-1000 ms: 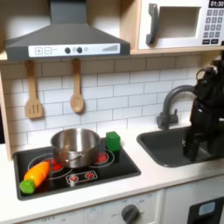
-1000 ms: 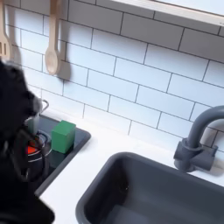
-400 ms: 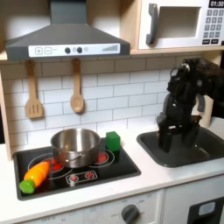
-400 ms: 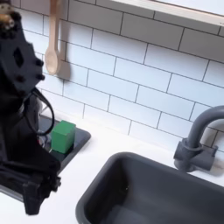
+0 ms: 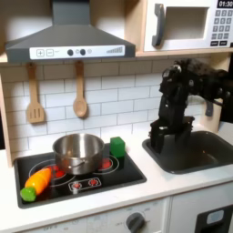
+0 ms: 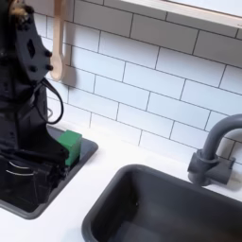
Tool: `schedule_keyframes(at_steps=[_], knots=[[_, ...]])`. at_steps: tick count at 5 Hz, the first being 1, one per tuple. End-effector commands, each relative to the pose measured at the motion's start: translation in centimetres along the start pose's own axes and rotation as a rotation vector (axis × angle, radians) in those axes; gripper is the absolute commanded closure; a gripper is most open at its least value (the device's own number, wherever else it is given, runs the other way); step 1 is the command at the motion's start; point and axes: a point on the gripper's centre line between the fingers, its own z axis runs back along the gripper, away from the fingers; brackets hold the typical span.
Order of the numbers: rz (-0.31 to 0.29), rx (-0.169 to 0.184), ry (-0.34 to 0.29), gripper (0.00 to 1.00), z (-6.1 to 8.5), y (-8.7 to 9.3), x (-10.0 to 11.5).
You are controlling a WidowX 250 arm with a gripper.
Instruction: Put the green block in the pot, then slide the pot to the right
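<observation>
One green block, one pot

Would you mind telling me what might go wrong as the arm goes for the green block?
The green block sits at the stove's back corner, right beside the pot, so the gripper may bump the pot or knock the block off the stove. Whether the gripper is open is unclear.

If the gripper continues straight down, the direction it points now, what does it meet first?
Probably the white counter between the stove and the sink. The gripper hangs right of the green block, though depth is unclear.
</observation>
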Motion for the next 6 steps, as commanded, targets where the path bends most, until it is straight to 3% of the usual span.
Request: schedule_keyframes(at_steps=[1, 4, 6], knots=[[-0.022, 0.005, -0.015, 0.0, -0.4, 0.8, 2.5], [-0.021, 0.003, -0.037, 0.0, -1.0, 2.1, 5.9], [-0.025, 0.005, -0.043, 0.0, -2.1, 2.4, 8.5]])
